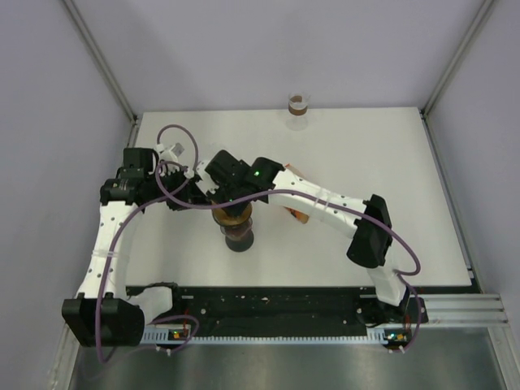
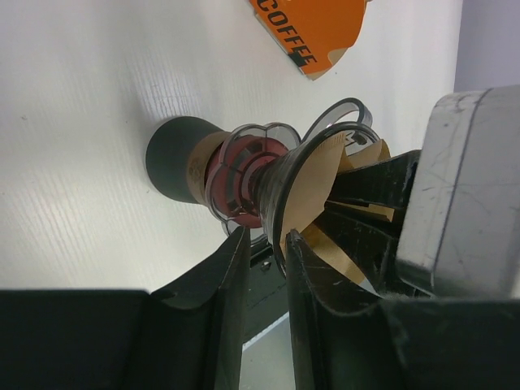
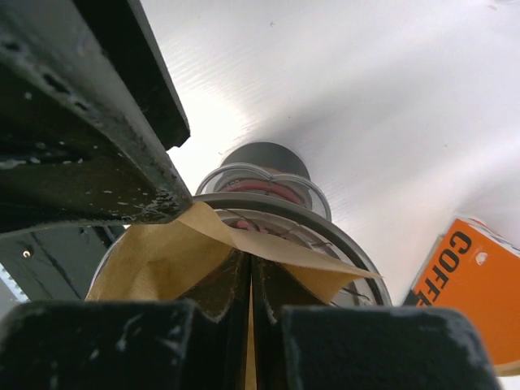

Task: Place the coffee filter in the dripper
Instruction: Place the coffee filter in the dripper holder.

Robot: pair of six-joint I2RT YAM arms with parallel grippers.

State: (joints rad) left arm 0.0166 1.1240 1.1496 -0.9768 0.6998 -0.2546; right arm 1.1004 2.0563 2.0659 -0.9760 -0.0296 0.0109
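The clear dripper stands on a dark-based cup in the front left part of the table. The brown coffee filter sits crumpled in the mouth of the dripper, with one edge folded out over the rim. My right gripper is shut on a fold of the filter, just above the dripper. My left gripper straddles the dripper's rim, one finger outside and one inside against the filter. A narrow gap shows between its jaws.
An orange coffee packet lies flat on the table just right of the dripper, also in the right wrist view. A small brown-banded cup stands at the table's far edge. Both arms crowd over the dripper.
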